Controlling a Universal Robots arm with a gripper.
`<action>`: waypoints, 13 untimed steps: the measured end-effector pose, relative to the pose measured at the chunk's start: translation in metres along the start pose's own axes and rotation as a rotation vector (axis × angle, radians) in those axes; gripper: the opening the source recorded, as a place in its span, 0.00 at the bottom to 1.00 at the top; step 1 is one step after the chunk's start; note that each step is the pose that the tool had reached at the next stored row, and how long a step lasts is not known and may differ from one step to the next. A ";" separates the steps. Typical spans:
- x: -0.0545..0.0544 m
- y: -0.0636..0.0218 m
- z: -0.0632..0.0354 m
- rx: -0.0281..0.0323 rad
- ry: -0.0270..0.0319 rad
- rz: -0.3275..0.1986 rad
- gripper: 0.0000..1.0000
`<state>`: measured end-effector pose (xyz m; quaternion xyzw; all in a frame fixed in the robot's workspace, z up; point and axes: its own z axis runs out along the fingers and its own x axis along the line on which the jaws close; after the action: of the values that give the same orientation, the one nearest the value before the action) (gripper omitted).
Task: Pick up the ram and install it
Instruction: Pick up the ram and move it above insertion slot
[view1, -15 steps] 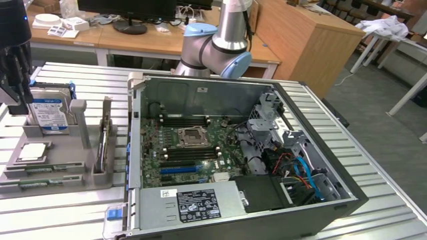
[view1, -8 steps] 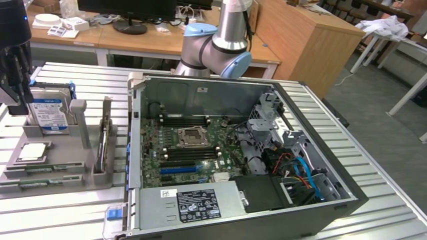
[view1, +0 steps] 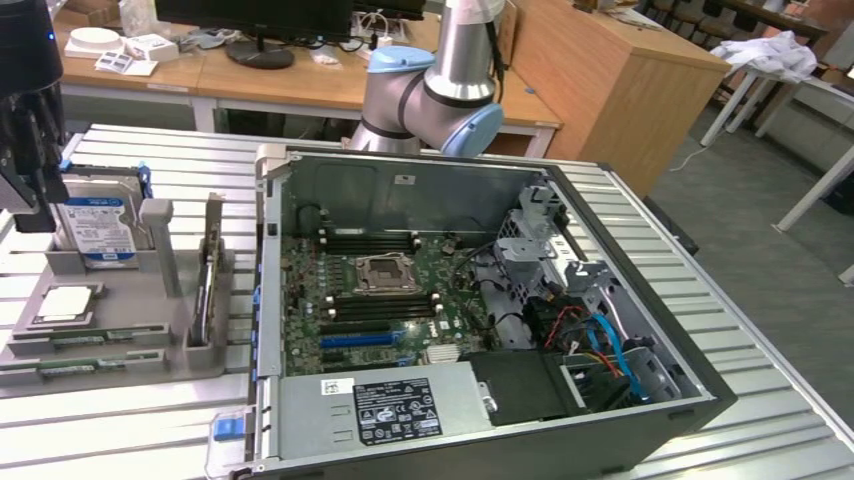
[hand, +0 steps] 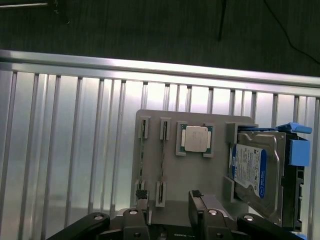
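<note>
Ram (hand: 162, 165) stands on edge in its brackets on the grey holder (hand: 200, 175), untouched. The pickup is not yet made and all of the installing is left. As far as the exterior view allows a judgement, the black memory slots (view1: 374, 242) look empty.

The table (hand: 75, 150) under the holder is ribbed aluminium, bright and glossy. The computer case (view1: 667, 415) is a dark sheet-metal box. It lies open just beside the holder, on the exterior view's right, with a green motherboard (view1: 307, 300) inside. The holder is a flat, matt plate with raised square cradles.

A silver hard drive (hand: 250, 170) with a blue label leans in the holder's end cradle. A square, metal-capped processor chip (hand: 195, 137) sits between the drive and the ram. The ram is a thin green strip, with a second stick (hand: 141, 160) parallel beside it.

The gripper (hand: 170, 202) hangs over the holder's edge. Its black fingers are spread wide with nothing between them, and the ram's end lies below the gap.
</note>
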<state>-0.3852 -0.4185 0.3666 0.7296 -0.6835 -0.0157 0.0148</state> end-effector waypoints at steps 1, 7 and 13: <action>0.000 0.0000 0.0000 0.0000 -0.0001 0.000 0.44; 0.000 0.0000 0.0000 0.0000 0.0000 0.000 0.44; 0.000 0.0000 0.0000 0.0000 0.0000 0.000 0.36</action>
<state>-0.3852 -0.4185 0.3666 0.7297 -0.6835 -0.0157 0.0148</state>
